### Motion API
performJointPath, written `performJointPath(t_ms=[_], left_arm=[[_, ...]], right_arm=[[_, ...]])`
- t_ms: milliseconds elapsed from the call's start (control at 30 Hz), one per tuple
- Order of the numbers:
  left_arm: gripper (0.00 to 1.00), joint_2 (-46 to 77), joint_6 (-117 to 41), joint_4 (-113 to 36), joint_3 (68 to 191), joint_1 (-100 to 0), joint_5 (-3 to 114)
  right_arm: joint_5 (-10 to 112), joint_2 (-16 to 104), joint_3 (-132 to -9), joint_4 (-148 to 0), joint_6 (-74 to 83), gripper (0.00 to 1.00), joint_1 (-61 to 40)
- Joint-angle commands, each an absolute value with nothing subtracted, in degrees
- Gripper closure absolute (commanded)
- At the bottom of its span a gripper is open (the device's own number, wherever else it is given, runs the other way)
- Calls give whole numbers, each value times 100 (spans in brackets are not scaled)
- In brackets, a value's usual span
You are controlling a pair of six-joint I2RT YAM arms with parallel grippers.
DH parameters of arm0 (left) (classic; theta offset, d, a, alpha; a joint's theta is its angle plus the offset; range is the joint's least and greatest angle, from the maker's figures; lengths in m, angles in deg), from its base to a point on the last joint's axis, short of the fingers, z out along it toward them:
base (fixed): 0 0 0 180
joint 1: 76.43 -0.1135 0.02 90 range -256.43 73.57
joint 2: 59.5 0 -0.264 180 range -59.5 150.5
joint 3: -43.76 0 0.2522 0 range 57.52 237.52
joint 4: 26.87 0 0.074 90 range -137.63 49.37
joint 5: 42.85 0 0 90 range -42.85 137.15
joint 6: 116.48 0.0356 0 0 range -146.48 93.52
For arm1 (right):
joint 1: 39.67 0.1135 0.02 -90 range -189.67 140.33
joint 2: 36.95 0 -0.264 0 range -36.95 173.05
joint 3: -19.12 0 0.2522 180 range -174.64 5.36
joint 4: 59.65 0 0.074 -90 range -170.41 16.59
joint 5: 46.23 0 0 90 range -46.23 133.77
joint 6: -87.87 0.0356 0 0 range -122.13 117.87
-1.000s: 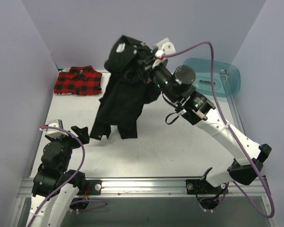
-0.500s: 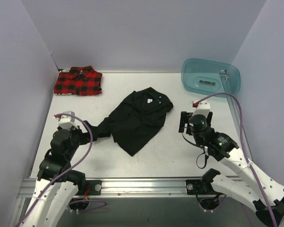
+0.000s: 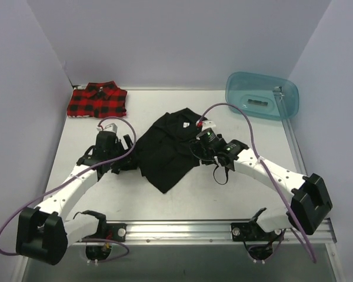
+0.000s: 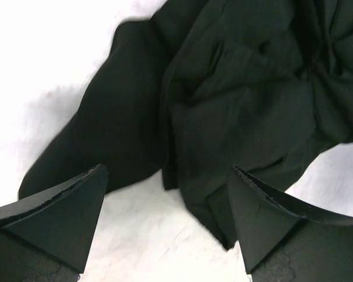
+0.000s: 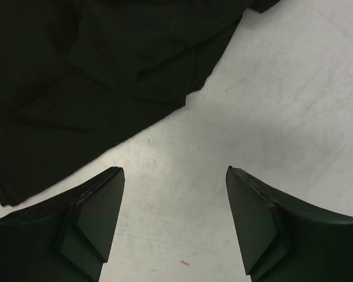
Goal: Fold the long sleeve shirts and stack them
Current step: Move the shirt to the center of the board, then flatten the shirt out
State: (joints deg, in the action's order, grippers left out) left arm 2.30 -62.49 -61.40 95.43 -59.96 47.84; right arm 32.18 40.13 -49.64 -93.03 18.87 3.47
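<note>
From above, the black shirt (image 3: 170,154) lies crumpled in the middle of the table (image 3: 235,197), collar toward the far side, one sleeve trailing toward the left arm. It is not yet spread flat, so the folding of this one has barely begun. The plaid shirt (image 3: 97,101) sits as a neat folded packet in the far left corner, well apart from the black one, and probably marks where the stack is meant to grow. The teal tub (image 3: 262,94) stands at the far right, out of the way. The left gripper (image 3: 122,163) hovers at the shirt's left edge, over the sleeve, and the right gripper (image 3: 198,148) at its right edge, which suits taking the cloth from both sides to pull it flat.

In the left wrist view the jaws stand wide apart with nothing between them. Below lie the dark sleeve (image 4: 100,135) and the bunched body of the shirt, so this arm looks set to come down on the sleeve or the hem beside it. The black cloth hides its own seams, and I cannot tell which edge is which.

In the right wrist view the jaws are also apart and empty. Bare table shows between the fingers (image 5: 94,217), and the shirt's edge lies just beyond the tips, near but not touching.
</note>
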Motion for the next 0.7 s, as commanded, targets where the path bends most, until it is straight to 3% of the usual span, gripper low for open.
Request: performJointPath(t_ms=[0, 200, 367, 667], left_arm=[[9, 930, -6261, -5346, 10479, -5991, 4926], [11, 2381, -5918, -5452, 11569, -5973, 5313], [15, 3136, -5865, -5364, 11764, -5894, 5304], [21, 2840, -6374, -5022, 10623, -5657, 4856]], right_arm=[[3700, 4328, -5615, -9011, 1880, 30, -99], [3859, 5531, -6758, -8923, 1615, 29, -530], [4078, 6411, -7521, -8642, 1659, 29, -785], [3815, 7853, -8385, -8572, 1993, 33, -785]])
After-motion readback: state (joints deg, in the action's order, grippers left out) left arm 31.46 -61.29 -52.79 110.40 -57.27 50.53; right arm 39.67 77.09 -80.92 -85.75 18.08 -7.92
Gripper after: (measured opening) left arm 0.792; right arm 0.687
